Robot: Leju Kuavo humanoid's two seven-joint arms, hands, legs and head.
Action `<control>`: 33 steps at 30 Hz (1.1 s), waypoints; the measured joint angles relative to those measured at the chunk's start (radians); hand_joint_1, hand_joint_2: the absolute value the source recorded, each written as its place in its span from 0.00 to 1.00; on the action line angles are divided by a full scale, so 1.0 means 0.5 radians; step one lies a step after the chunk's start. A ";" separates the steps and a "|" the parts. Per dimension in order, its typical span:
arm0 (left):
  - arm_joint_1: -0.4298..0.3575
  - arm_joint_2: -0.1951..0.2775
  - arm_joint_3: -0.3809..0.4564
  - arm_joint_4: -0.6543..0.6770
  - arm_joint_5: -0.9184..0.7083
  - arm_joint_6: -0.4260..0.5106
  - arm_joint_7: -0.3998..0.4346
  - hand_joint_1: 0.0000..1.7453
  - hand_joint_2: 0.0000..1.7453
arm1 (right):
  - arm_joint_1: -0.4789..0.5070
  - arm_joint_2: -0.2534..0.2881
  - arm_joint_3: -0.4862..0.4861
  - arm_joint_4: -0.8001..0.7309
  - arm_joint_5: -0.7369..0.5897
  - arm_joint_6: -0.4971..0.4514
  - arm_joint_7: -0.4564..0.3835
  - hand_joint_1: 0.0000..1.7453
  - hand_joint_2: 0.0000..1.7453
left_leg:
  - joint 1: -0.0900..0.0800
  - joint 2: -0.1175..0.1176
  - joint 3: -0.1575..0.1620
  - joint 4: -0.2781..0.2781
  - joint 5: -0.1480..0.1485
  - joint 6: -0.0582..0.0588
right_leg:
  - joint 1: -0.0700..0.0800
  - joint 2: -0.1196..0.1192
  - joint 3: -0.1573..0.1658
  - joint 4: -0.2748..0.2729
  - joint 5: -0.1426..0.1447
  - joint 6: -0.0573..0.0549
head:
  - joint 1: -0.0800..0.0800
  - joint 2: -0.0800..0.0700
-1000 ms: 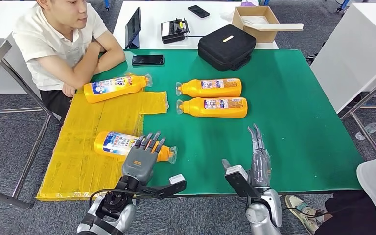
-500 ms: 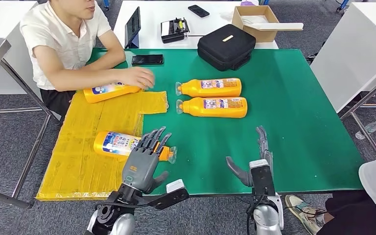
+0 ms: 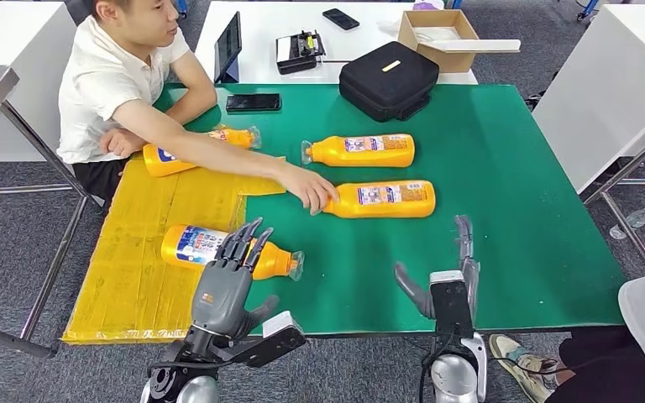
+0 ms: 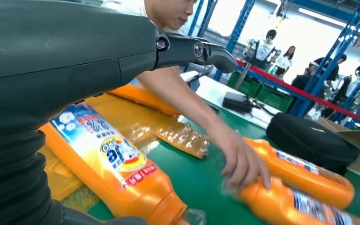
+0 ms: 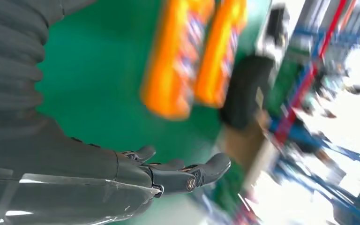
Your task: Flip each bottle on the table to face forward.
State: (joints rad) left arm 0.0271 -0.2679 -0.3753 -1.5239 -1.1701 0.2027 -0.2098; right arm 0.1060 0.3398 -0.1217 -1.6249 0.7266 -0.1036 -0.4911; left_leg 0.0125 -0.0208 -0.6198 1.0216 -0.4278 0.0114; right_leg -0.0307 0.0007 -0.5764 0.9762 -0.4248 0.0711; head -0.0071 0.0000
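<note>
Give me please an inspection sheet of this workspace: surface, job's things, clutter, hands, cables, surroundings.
Surface: green table with a yellow sheet over its left part.
Job's things: four orange bottles lying down; near bottle on the yellow sheet under the left hand; far-left bottle behind a person's arm; two middle bottles and, the nearer one touched by a person's hand.
Clutter: black phone and black case at the far edge.
Hands: left hand open, fingers spread above the near bottle; right hand open above bare green.
Cables: black cables at both of the robot's wrists.
Surroundings: seated person at left; white table behind with a cardboard box.
</note>
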 joint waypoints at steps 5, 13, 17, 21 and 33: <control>0.007 -0.005 0.000 -0.016 0.309 -0.100 -0.079 0.00 1.00 | 0.009 -0.055 0.087 -0.087 0.698 -0.456 0.095 0.00 1.00 | 0.000 0.000 0.000 0.000 0.000 0.000 | 0.000 0.000 -0.001 0.000 0.000 0.000 | -0.001 0.000; -0.001 -0.007 -0.051 -0.016 0.476 -0.141 -0.118 0.00 1.00 | -0.007 -0.252 0.170 0.066 1.247 -0.605 0.446 0.00 1.00 | 0.000 0.000 0.000 0.000 0.000 0.000 | 0.000 0.000 0.000 0.000 0.000 0.000 | -0.001 0.000; -0.018 -0.007 -0.065 -0.002 0.480 -0.140 -0.119 0.00 1.00 | -0.074 -0.312 0.193 0.215 1.270 -0.558 0.503 0.00 1.00 | 0.000 0.000 0.000 0.000 0.000 0.000 | 0.000 0.000 0.000 0.000 0.000 0.000 | -0.001 0.000; -0.026 -0.007 -0.081 0.013 0.492 -0.141 -0.123 0.00 1.00 | -0.117 -0.349 0.205 0.303 1.276 -0.519 0.532 0.00 1.00 | 0.000 0.000 0.000 0.000 0.000 0.000 | 0.000 0.000 0.000 0.000 0.000 0.000 | -0.001 0.000; -0.077 -0.007 -0.125 0.089 0.560 -0.162 -0.142 0.00 1.00 | -0.393 -0.502 0.205 0.758 1.264 -0.379 0.605 0.00 1.00 | 0.000 0.000 0.000 0.001 0.000 0.000 | 0.000 0.000 0.000 0.000 0.001 0.001 | -0.002 0.000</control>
State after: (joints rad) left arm -0.0115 -0.2716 -0.4379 -1.4792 -0.8899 0.1219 -0.2808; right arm -0.0903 0.0887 -0.0190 -1.2456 1.3586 -0.2933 -0.1888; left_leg 0.0124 -0.0208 -0.6196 1.0219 -0.4276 0.0116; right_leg -0.0306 0.0007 -0.5762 0.9762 -0.4241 0.0716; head -0.0078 0.0000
